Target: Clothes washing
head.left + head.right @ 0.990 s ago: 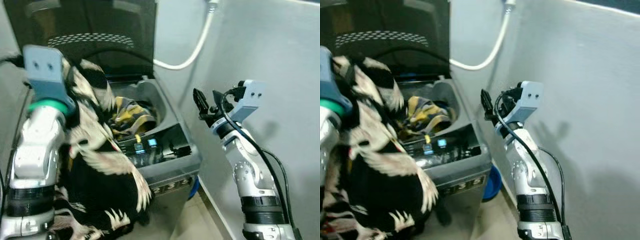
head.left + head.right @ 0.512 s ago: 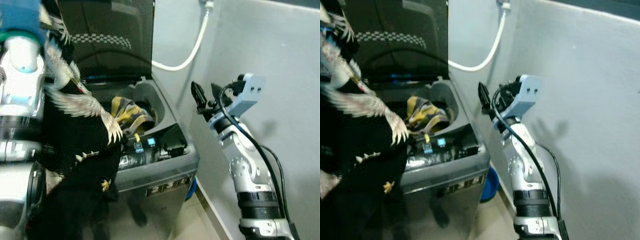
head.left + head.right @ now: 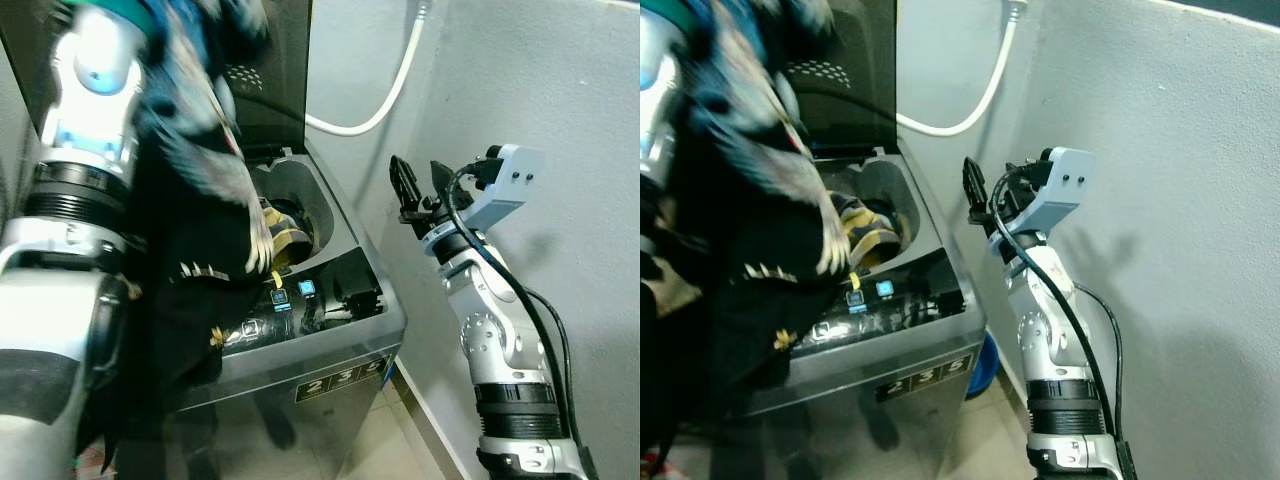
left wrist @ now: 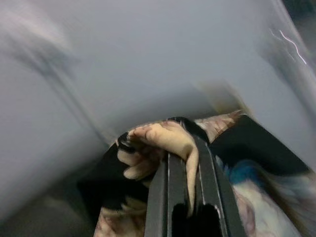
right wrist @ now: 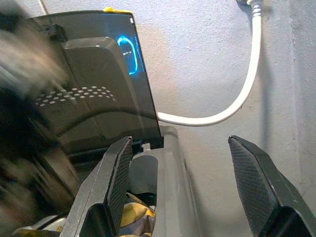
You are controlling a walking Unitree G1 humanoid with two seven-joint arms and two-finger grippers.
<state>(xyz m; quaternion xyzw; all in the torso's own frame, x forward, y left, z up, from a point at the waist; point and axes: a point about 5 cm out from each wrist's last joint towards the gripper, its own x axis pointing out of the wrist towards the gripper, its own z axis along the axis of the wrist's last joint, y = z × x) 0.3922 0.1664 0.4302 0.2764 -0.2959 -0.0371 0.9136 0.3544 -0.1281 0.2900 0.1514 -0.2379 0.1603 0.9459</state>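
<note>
My left arm (image 3: 95,70) is raised high at the left, and a black and cream patterned garment (image 3: 195,230) hangs from it over the front left of the grey top-loading washing machine (image 3: 345,335). In the left wrist view my left gripper (image 4: 186,163) is shut on a fold of that garment (image 4: 163,140). The machine's dark lid (image 3: 275,90) stands open. A yellow striped garment (image 3: 288,238) lies in the drum. My right gripper (image 3: 420,185) is open and holds nothing, level with the machine's top and to its right.
A white hose (image 3: 392,90) runs down the grey wall behind the machine. The side wall (image 3: 560,120) stands close behind my right arm. A blue object (image 3: 985,365) sits on the floor at the machine's right foot. The control panel (image 3: 290,300) shows lit blue buttons.
My left arm has risen, lifting the patterned garment, already held up over the machine's left side, higher still. The right arm has hardly moved.
</note>
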